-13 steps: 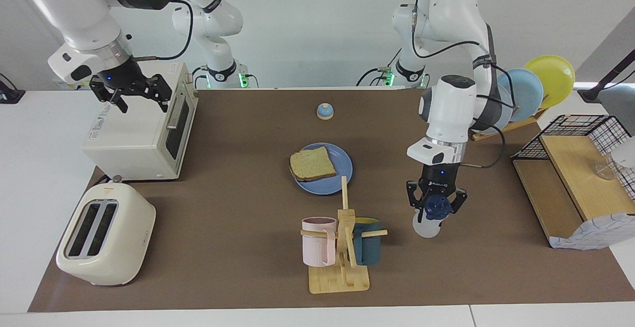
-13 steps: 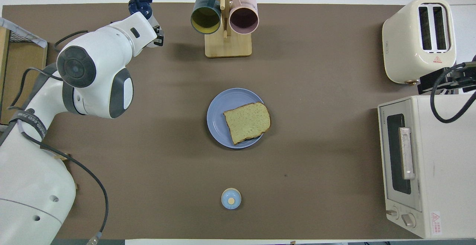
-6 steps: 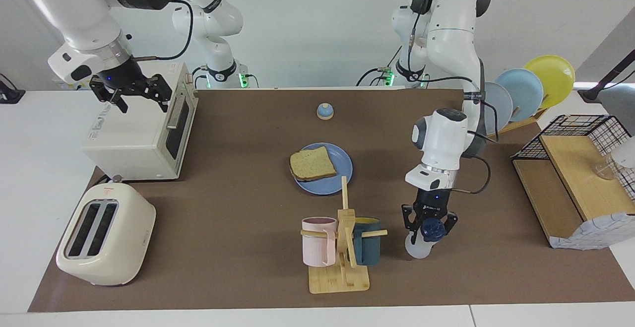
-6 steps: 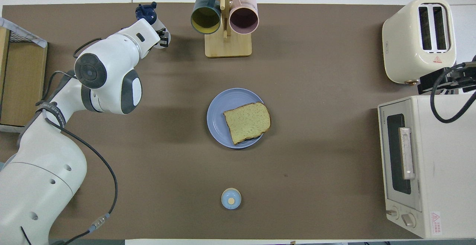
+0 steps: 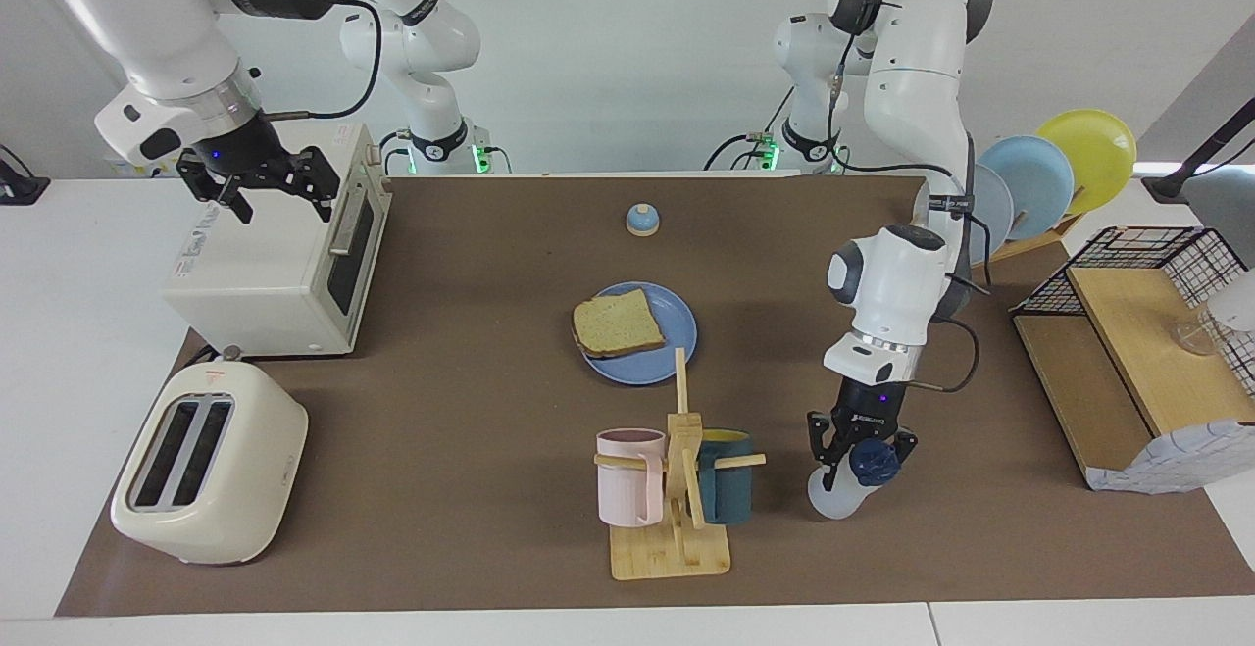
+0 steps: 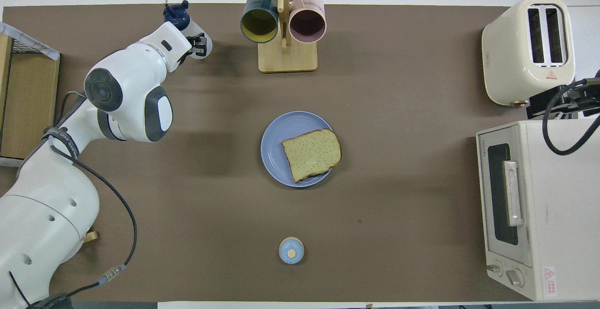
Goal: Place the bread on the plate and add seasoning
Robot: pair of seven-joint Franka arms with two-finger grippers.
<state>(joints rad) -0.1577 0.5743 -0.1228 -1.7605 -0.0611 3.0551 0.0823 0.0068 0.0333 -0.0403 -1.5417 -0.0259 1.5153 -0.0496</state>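
Observation:
The bread point(image 5: 616, 324) point(image 6: 311, 153) lies on the blue plate point(image 5: 678, 334) point(image 6: 276, 145) in the middle of the mat. My left gripper point(image 5: 863, 447) point(image 6: 193, 46) is shut on the seasoning point(image 5: 833, 497) point(image 6: 174, 13), a whitish bottle with a navy cap. It hangs tilted, low over the mat beside the mug rack, toward the left arm's end. Whether its base touches the mat I cannot tell. My right gripper point(image 5: 261, 185) point(image 6: 560, 101) hangs open and empty over the toaster oven.
A wooden mug rack point(image 5: 677, 528) point(image 6: 286, 58) with two mugs stands farther from the robots than the plate. A toaster point(image 5: 206, 465) and toaster oven point(image 5: 265, 273) occupy the right arm's end. A bell point(image 5: 641, 221) sits near the robots. Upright plates point(image 5: 1039, 180) and a wire-and-wood shelf point(image 5: 1137, 352) fill the left arm's end.
My left gripper has come down toward the mat with the seasoning bottle, staying beside the mug rack. The right arm has not moved.

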